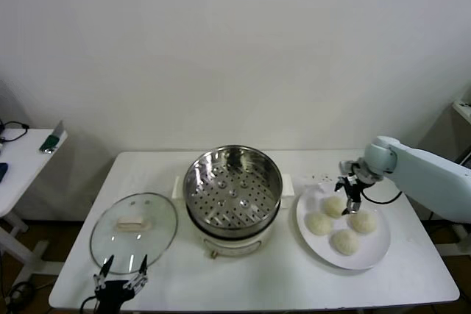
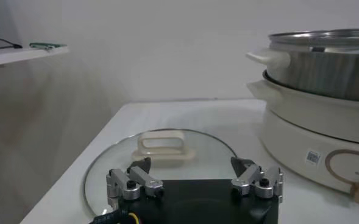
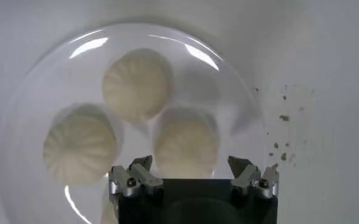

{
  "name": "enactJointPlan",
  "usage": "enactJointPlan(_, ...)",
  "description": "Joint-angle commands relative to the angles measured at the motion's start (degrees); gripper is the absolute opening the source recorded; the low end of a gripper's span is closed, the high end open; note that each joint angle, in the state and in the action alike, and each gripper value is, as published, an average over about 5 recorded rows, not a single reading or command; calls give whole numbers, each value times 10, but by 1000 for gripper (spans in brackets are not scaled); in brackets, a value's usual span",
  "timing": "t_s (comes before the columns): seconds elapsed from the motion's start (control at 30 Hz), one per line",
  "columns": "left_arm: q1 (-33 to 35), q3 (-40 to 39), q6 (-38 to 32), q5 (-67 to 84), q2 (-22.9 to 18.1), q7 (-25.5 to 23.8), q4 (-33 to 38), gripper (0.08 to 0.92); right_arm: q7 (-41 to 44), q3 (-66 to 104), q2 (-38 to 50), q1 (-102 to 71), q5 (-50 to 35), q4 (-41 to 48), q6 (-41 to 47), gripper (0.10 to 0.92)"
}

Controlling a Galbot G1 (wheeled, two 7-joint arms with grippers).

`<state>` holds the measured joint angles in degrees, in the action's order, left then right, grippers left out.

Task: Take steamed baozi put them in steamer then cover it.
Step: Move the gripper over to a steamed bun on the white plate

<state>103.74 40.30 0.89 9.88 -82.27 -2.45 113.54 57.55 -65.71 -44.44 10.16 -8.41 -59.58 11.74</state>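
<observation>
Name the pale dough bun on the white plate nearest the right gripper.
The rearmost pale round dough bun on the white plate: the open right gripper hangs directly above it; the other three lie farther forward.

Shiny perforated metal steamer point(image 1: 232, 185), clear glass cover point(image 1: 134, 223), smooth matt dough baozi point(image 1: 319, 223), glossy white plate point(image 1: 374, 249)

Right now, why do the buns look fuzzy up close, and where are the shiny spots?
Right wrist view: the baozi look soft and out of focus, while the right gripper with its open jaws looks sharper; bright streaks of glare curve along the plate. Head view: the steamer gleams. Left wrist view: the cover shows little glare.
</observation>
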Motion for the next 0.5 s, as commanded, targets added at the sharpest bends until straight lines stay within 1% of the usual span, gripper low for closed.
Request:
enactJointPlan(0.03,0,0,0,0,0,0,1,823,-2,-9,-22,0,8,17,10,821)
enactJointPlan(0.33,-1,-1,-2,0,0,0,-4,823,-7,0,-19,-8,13,18,12,793)
enactJointPlan(0.5,-2,0,-1,0,1,0,-6,823,-6,9,-23,-18,15,23,12,745)
